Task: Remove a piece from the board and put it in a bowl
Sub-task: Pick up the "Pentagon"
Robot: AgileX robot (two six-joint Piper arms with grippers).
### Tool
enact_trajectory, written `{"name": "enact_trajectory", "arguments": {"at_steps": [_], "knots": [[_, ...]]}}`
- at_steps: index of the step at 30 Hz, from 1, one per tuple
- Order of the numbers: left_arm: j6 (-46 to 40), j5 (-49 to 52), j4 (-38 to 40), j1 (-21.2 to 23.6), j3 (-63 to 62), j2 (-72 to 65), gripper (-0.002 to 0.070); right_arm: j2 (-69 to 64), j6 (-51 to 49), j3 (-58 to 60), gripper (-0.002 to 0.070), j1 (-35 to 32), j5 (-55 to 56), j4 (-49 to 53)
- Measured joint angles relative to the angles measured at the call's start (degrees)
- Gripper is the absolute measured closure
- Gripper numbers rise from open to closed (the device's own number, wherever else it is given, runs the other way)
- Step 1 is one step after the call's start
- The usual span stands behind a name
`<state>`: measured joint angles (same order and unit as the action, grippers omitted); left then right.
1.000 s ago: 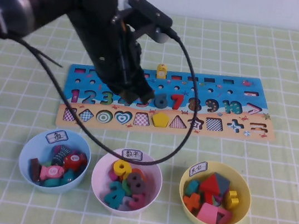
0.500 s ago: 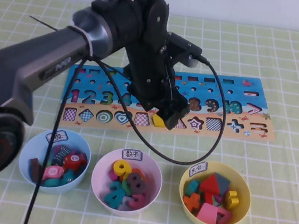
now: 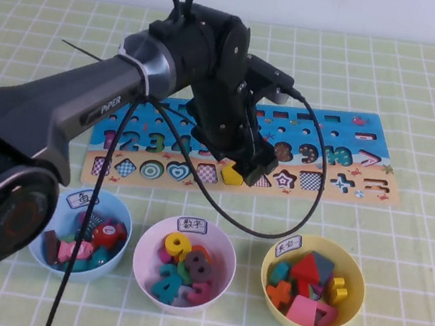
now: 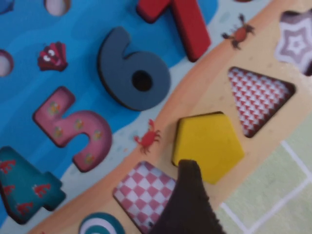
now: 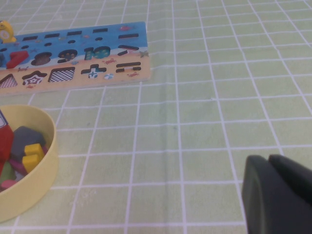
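While seen from the high view, the left gripper (image 3: 243, 164) sits low over the board (image 3: 362, 185), at the yellow pentagon piece (image 3: 232, 173); yellow bowl (image 3: 311, 290) nearby. Left wrist view: one dark fingertip (image 4: 187, 195) hovers over the pentagon's edge in its slot; jaw spread cannot be told. Right wrist view: right gripper (image 5: 278, 195) over the checked tablecloth (image 5: 204, 97), jaws shut.

The left gripper (image 3: 243, 164) hangs over the board (image 3: 346, 181) at the pentagon piece (image 3: 232, 173) in its lower strip. The right gripper (image 5: 278, 195) sits above the counter (image 5: 204, 131), right of the bowl (image 3: 354, 302).
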<state>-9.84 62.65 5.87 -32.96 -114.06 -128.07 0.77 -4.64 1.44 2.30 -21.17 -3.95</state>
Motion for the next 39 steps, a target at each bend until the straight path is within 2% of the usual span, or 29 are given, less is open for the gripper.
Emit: {"name": "enact_trajectory", "arguments": {"at_steps": [14,25,29,33,39], "knots": [[0.0,-5.2,-2.49,0.0,0.0,-2.57,0.0203,0.0,0.0,0.0,0.0694,0.0,0.0,0.0],[0.0,-5.29,-2.86,-0.1,0.0,-3.93,0.0205,0.0,0.0,0.0,0.0694,0.0,0.0,0.0],[0.0,-5.19,-3.77,-0.08,-0.12,-4.07,0.0267,0.0,0.0,0.0,0.0694,0.0,0.0,0.0],[0.0,-4.7,-4.09,-0.13,-0.23,-4.21,0.0388,0.0,0.0,0.0,0.0694,0.0,0.0,0.0],[0.0,-4.27,-4.21,-0.22,-0.86,-4.33,0.039,0.0,0.0,0.0,0.0694,0.0,0.0,0.0]]}}
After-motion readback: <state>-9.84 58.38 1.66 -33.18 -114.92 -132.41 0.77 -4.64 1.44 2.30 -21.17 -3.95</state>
